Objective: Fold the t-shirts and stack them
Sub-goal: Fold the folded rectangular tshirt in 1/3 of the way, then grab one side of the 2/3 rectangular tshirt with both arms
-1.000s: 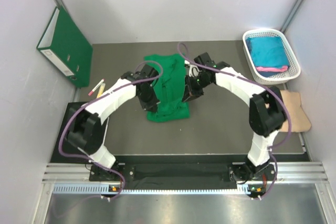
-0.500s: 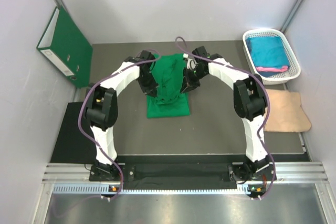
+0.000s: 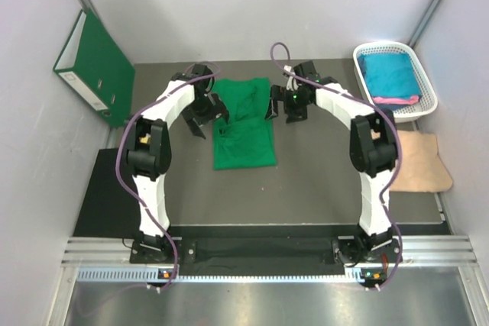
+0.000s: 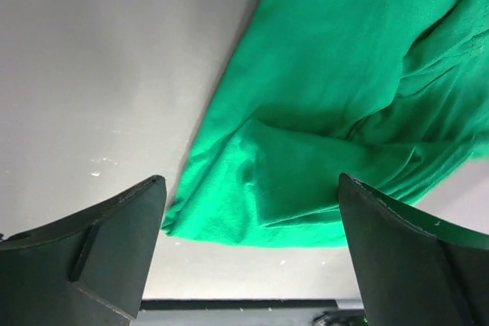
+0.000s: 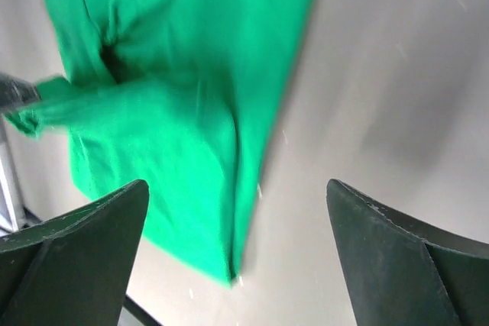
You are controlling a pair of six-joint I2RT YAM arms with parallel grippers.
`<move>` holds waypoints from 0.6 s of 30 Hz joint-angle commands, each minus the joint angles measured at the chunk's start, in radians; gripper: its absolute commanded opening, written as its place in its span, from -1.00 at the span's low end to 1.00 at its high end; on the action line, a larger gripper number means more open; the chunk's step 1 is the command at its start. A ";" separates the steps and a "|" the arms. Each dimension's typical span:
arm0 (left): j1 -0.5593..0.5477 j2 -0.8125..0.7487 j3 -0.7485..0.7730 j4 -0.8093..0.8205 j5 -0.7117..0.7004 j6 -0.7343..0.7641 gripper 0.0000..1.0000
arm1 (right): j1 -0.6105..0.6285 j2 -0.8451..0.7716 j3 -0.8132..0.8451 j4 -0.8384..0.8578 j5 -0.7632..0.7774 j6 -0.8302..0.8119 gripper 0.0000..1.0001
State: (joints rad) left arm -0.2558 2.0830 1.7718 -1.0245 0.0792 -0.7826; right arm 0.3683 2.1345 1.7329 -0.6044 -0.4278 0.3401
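Grey walls stand around a dark grey desk (image 3: 321, 177) where the work is done. The left claw (image 4: 250, 185) is wide open and holds nothing. It hangs over the left edge of the bright green soft t-shirt (image 3: 244, 131). The right claw (image 5: 237, 185) is wide open and empty too, over the shirt's right edge. The green shirt lies on the desk between the two claws. It is folded into a long narrow shape, and the far end looks bumpy and not quite flat.

Far off to the right sits a white plastic basket (image 3: 386, 46). Inside it is a teal folded t-shirt (image 3: 390, 74) with a pink t-shirt (image 3: 397, 100) peeking out under it. A dark green hard binder (image 3: 95, 66) leans on the left wall, well apart from the shirt.

I think the fold is partly done and the shirt is too long to stack. The next move likely needs both claws to pinch one short end and bring it over the other. They should grab all the layers, or the bumpy end may slip open
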 commanded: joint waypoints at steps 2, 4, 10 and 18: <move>-0.003 -0.190 -0.124 0.010 -0.058 0.016 0.94 | -0.011 -0.243 -0.110 0.054 0.112 -0.026 0.99; -0.003 -0.228 -0.242 0.055 -0.044 0.000 0.90 | -0.017 -0.275 -0.194 0.026 0.063 -0.023 0.99; -0.003 -0.415 -0.512 0.150 -0.055 -0.064 0.96 | -0.016 -0.335 -0.485 0.129 -0.125 0.077 0.99; -0.017 -0.534 -0.715 0.303 0.037 -0.098 0.82 | -0.002 -0.343 -0.742 0.325 -0.229 0.195 0.92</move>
State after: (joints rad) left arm -0.2600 1.6073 1.1210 -0.8520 0.0666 -0.8513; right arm 0.3614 1.7943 1.0508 -0.4328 -0.6201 0.4831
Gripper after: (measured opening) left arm 0.944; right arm 0.968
